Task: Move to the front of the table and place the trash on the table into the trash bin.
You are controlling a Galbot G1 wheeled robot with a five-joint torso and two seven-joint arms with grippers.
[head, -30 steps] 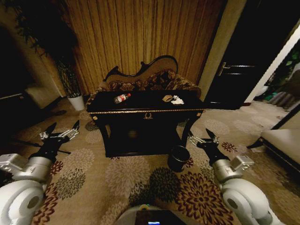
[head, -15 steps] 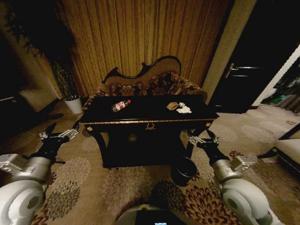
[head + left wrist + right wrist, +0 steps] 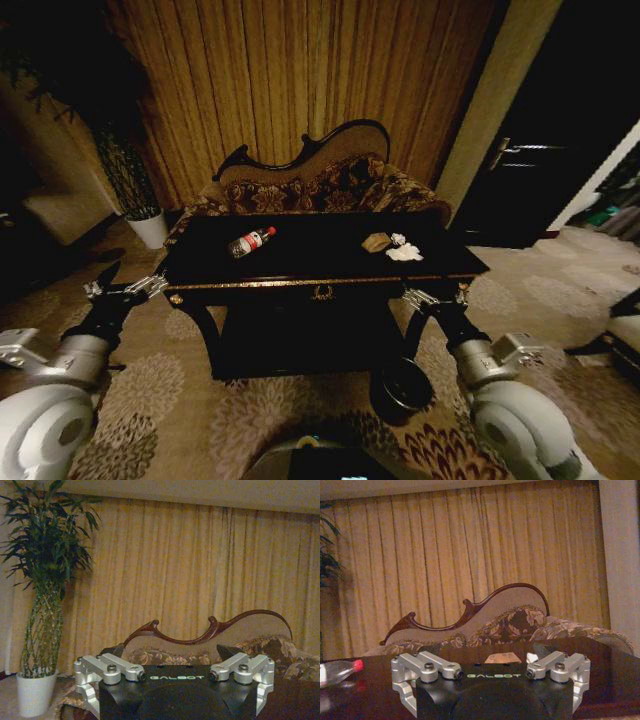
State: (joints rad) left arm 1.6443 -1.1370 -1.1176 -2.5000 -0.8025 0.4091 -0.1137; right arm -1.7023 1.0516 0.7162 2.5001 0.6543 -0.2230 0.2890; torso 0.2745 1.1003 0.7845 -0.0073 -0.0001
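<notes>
Head view: table (image 3: 320, 283) edge between both grippers.

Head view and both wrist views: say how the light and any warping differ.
Head view: dim, dark corners, wide-angle bend; the table top is glossy black, the bottle and white wad stand out. Left wrist view: warm, even light on the curtain. Right wrist view: brighter, with sheen on the tabletop.

White rounded arms (image 3: 45, 425); grey wrists; black grippers (image 3: 175, 690) marked GALBOT; silver screwed finger links (image 3: 427, 667).
</notes>
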